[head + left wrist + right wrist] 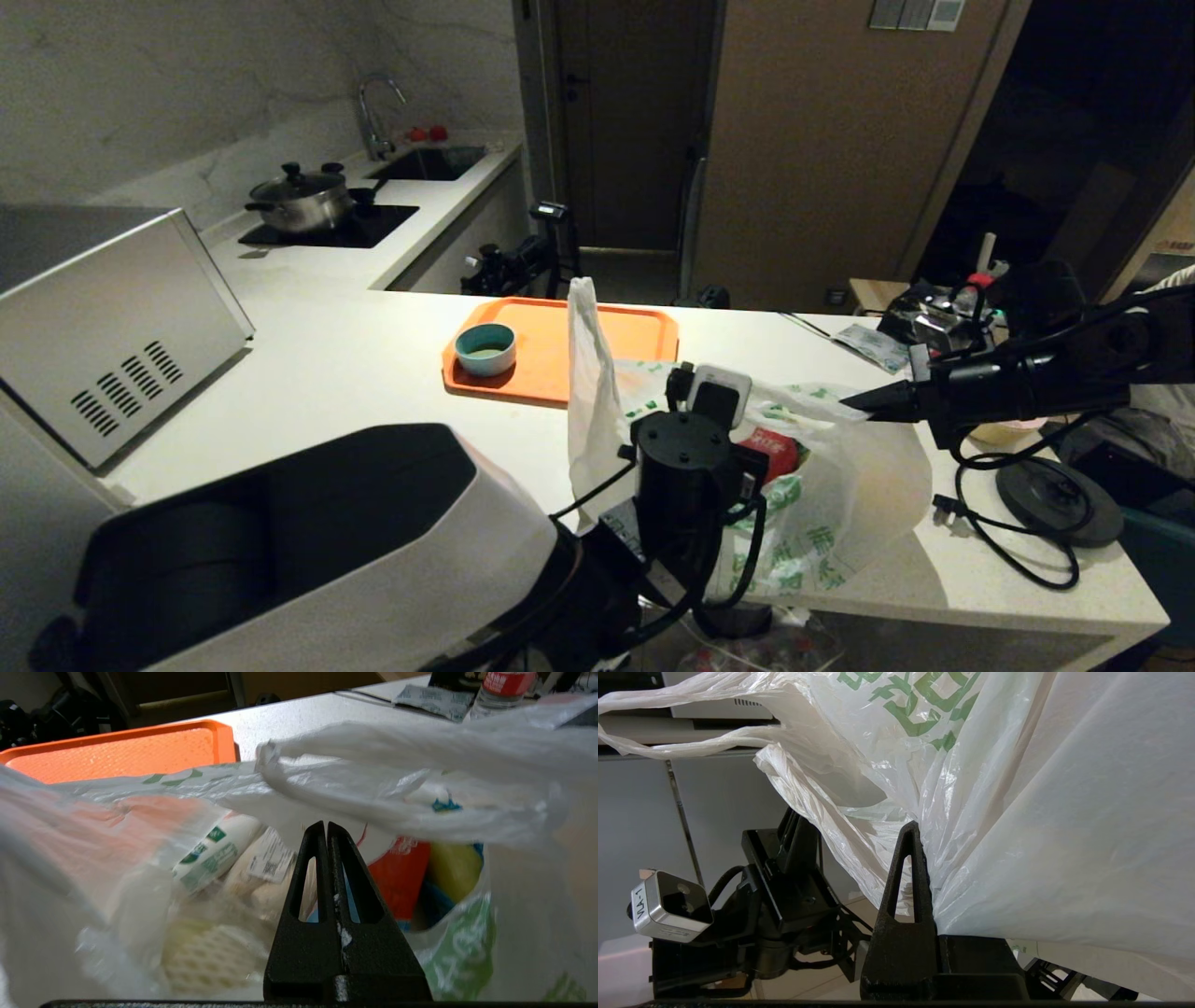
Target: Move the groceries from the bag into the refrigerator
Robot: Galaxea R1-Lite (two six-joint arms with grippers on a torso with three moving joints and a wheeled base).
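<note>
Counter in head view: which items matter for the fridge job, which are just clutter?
Job: bag, groceries inside it, right claw pinching the bag's plastic, left claw at its mouth.
Clutter: orange tray, teal bowl, pot, silver box.

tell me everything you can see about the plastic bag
The bag is thin, crinkly, translucent white plastic with green printed characters. It sits near the front edge of the white counter, just in front of the orange tray, mouth open, one handle standing upright. The right gripper is shut on its wall, pulling it aside. The left gripper, shut and holding nothing, points into the mouth. Inside show a white bottle, pale lumps, a netted fruit and red and yellow packs.
</note>
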